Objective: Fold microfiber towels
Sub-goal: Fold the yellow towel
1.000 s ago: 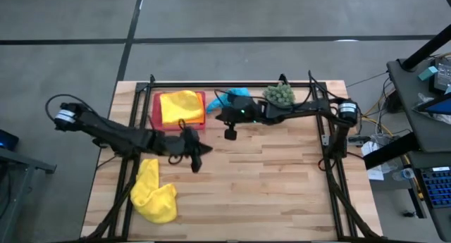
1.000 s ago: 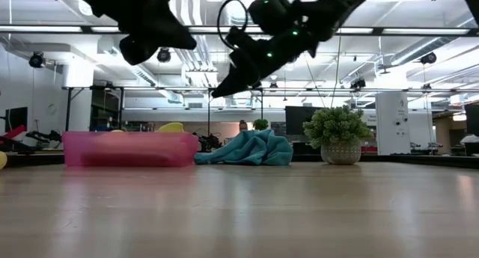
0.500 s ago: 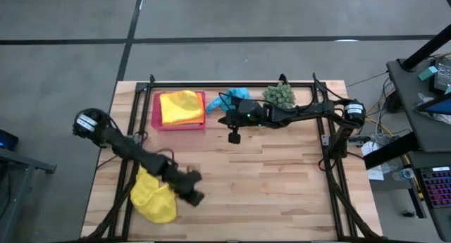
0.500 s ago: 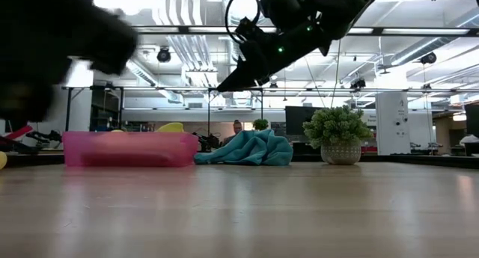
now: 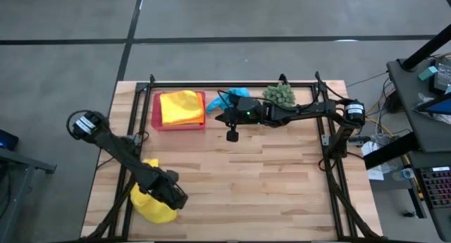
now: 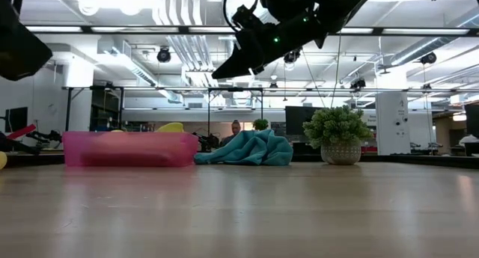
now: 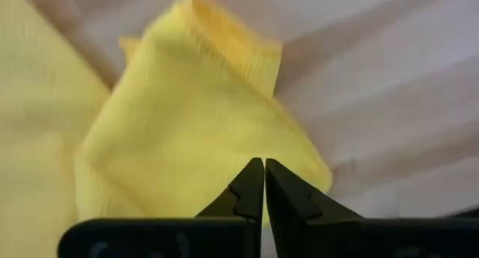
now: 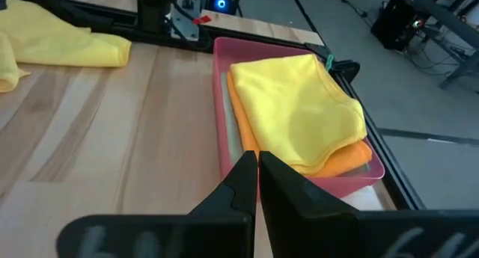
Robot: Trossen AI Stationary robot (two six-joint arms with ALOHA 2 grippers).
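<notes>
A crumpled yellow towel lies at the table's near left. My left gripper is shut and points down over its right part. No frame shows it touching the cloth. A folded yellow towel lies on an orange one in the pink tray. A turquoise towel lies bunched to the right of the tray. My right gripper is shut and hangs in the air near the tray's right side, holding nothing.
A small green plant in a pot stands at the far edge, right of the turquoise towel. Black frame rails run along the table's left, right and far sides. Bare wood spreads over the middle and near right.
My left gripper has swung from the table's middle toward the near left corner. It has sunk and tipped from nearly level to pointing down over the crumpled yellow towel, rolling as it went. My right gripper has risen a little. The towels have stayed where they were.
</notes>
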